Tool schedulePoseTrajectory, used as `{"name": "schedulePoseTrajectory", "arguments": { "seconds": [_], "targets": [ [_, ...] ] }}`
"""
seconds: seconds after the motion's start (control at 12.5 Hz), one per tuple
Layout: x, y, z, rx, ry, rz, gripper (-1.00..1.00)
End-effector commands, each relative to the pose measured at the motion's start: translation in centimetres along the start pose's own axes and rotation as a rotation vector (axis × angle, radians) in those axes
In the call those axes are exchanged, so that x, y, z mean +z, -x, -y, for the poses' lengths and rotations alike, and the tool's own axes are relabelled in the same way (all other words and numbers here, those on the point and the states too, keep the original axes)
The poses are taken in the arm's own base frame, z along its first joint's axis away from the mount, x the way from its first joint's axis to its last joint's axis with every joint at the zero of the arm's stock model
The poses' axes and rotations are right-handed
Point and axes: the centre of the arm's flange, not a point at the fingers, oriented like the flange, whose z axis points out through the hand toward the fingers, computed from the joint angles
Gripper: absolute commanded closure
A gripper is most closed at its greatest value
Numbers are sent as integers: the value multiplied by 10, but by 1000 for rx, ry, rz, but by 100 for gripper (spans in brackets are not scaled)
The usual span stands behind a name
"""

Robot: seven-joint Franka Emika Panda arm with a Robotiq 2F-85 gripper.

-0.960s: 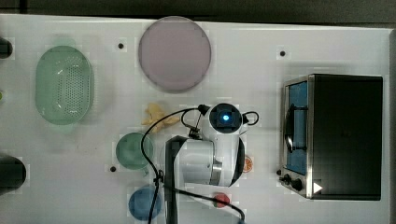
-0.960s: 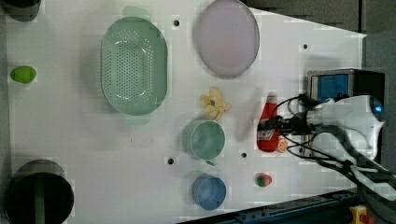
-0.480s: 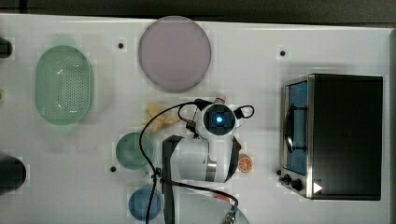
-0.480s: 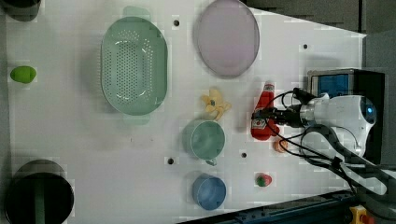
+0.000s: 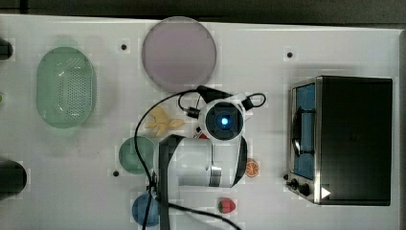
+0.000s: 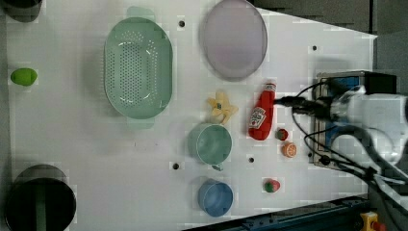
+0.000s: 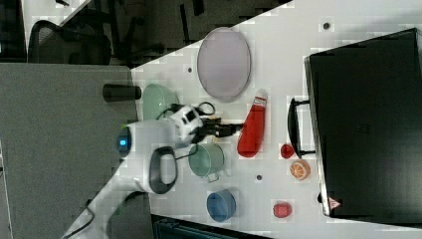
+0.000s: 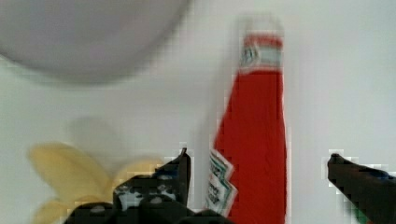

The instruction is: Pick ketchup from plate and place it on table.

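Note:
The ketchup [image 6: 260, 111] is a red bottle with a white cap lying flat on the white table [image 6: 96, 159], cap towards the pale mauve plate [image 6: 233, 38] and just clear of its rim. In the wrist view the ketchup [image 8: 254, 140] lies between my two dark fingers [image 8: 180, 170], which stand wide apart without touching it. My gripper [image 8: 259, 156] is open over the bottle's upper middle. In the right view the gripper [image 7: 231, 128] sits beside the ketchup [image 7: 252, 127], below the plate [image 7: 223, 63]. In the top view my wrist covers the bottle except a red sliver [image 5: 203, 136].
A yellow banana toy [image 6: 221, 106], a pale-green cup [image 6: 210, 143] and a blue bowl [image 6: 215, 197] lie at the left view's left of the bottle. A red round piece [image 6: 282, 134], orange slice [image 6: 289, 149], strawberry [image 6: 272, 185] and black oven [image 5: 352, 139] are nearby. The green basket [image 6: 138, 67] is farther off.
The arm has moved towards the plate, up in the top view and in the left view. The ketchup shows further to the left view's left than a second ago.

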Motion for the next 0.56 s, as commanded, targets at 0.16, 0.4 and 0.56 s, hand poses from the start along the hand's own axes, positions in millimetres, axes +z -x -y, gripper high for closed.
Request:
{"name": "schedulePoseTrajectory", "arguments": {
  "seconds": [0.16,0.4,0.56],
  "targets": [
    [-141,-43,26,188,-60,-165,-100],
    [-203,-40,35,363,-12,-25,-100],
    [-250,-41,38,435,16,25,-100]
  ]
}}
